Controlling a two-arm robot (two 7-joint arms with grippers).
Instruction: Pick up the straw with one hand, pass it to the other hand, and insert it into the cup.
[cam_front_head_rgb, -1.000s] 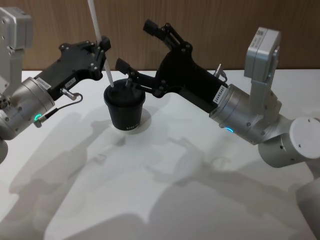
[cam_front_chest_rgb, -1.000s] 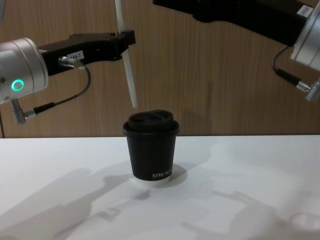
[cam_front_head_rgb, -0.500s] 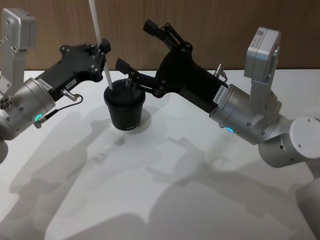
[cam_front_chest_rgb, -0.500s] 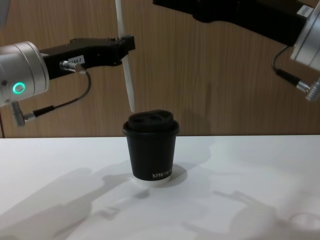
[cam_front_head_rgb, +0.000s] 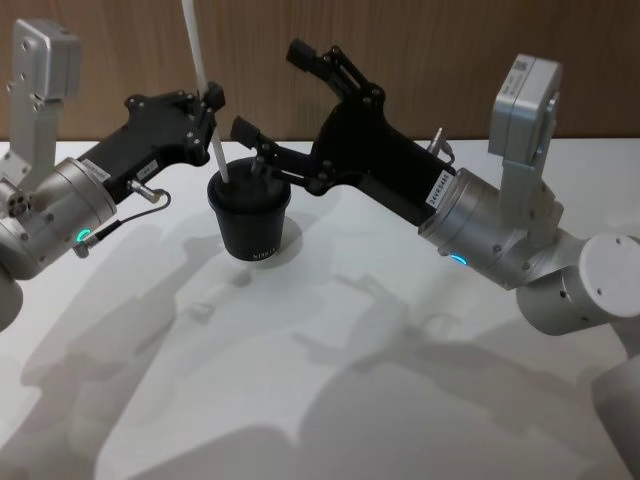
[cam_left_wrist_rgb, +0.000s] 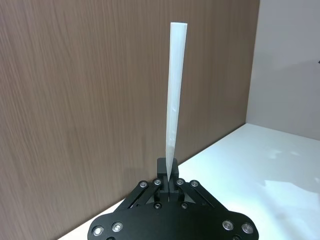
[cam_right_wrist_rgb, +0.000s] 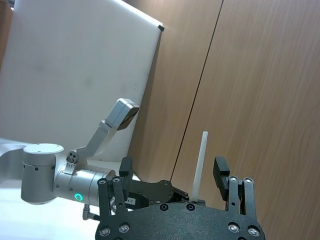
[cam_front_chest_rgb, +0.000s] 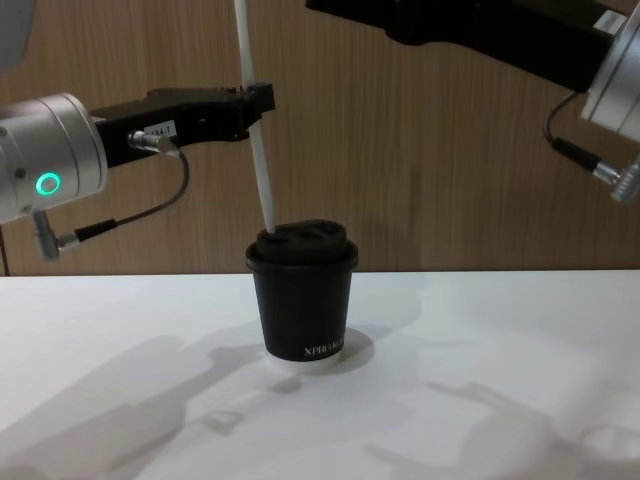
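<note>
The white straw (cam_front_head_rgb: 203, 85) (cam_front_chest_rgb: 254, 120) (cam_left_wrist_rgb: 174, 95) stands nearly upright, tilted a little, with my left gripper (cam_front_head_rgb: 210, 100) (cam_front_chest_rgb: 262, 100) (cam_left_wrist_rgb: 167, 170) shut on its middle. Its lower end meets the left edge of the domed lid of the black cup (cam_front_head_rgb: 250, 215) (cam_front_chest_rgb: 303, 300); I cannot tell whether it is inside the lid. The cup stands upright on the white table (cam_front_head_rgb: 300, 380). My right gripper (cam_front_head_rgb: 272, 90) (cam_right_wrist_rgb: 172, 170) hangs open just behind and above the cup, empty, and its wrist view has the straw (cam_right_wrist_rgb: 199, 165) between its spread fingers, farther off.
A wooden wall (cam_front_chest_rgb: 430, 170) rises close behind the table's far edge. My right arm (cam_front_head_rgb: 500, 230) stretches over the table's right side and crosses high above the cup in the chest view. Bare table lies in front of the cup.
My left gripper has shifted slightly right and down with the straw. The straw's lower end, earlier hanging above the lid's left side, now reaches the lid. The right arm has not moved.
</note>
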